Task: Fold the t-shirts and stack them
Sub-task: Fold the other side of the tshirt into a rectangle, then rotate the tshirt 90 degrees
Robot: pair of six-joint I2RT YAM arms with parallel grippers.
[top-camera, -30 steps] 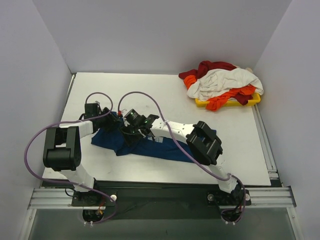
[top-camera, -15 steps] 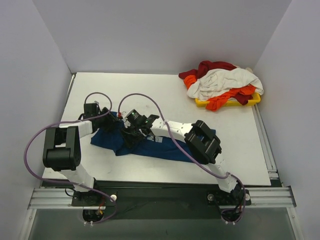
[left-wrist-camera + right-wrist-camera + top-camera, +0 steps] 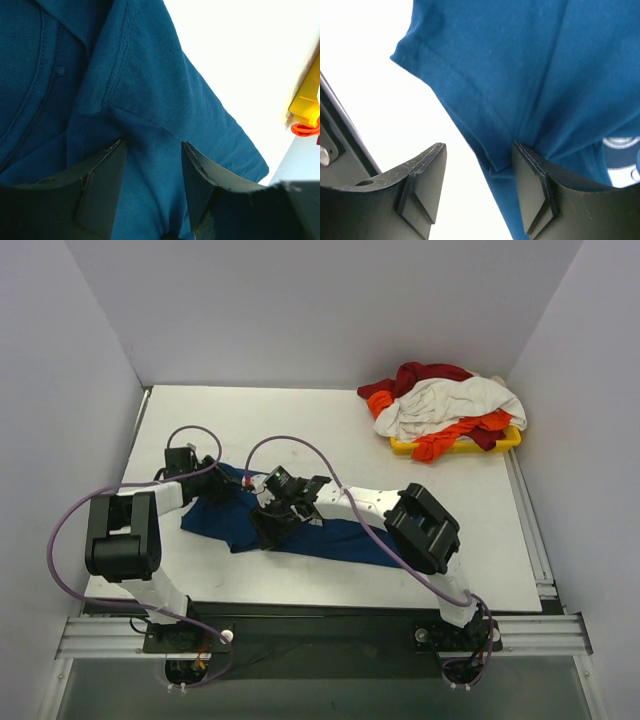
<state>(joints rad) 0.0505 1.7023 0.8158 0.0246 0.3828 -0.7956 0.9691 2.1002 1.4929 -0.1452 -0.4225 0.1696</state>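
Fingers (image 3: 102, 180) of left pincer (image 3: 152, 150) stand apart on blue t-shirt (image 3: 150, 85).

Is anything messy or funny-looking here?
Yes. The pile of shirts at the far right is heaped crumpled and spills over the yellow tray. The blue shirt on the table lies bunched and wrinkled, not flat.

The blue shirt (image 3: 340, 538) lies rumpled in a long, low band with a bit of pale print showing, well apart from the tray (image 3: 402, 447), toward its near left. The red shirt (image 3: 425, 373), white shirt (image 3: 450, 400) and orange shirt (image 3: 448, 442) are heaped together on the tray, spilling over its edges.
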